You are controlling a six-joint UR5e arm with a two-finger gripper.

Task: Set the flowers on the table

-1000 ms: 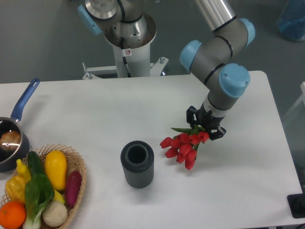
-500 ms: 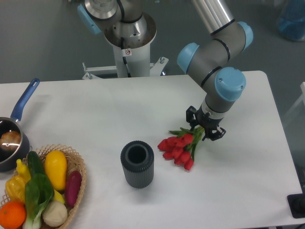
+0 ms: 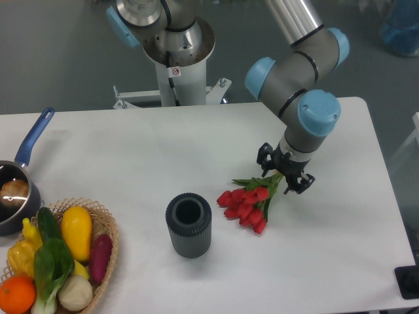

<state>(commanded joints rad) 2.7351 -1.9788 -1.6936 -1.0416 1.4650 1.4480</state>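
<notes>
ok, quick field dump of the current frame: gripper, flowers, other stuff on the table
gripper: open, fingers spread either side of the stem end
flowers: red tulips lying on the table, heads toward the vase
vase: dark ribbed cylinder, upright, empty, left of the flowers
basket: vegetables, front left corner
saucepan: blue handle, left edge

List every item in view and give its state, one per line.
flowers: lying on the table, blooms toward the cup
claw: open, straddling the stems
grey ribbed cup: upright, looks empty
wicker basket: filled with vegetables
saucepan: upright, something inside
table: carrying everything
</notes>
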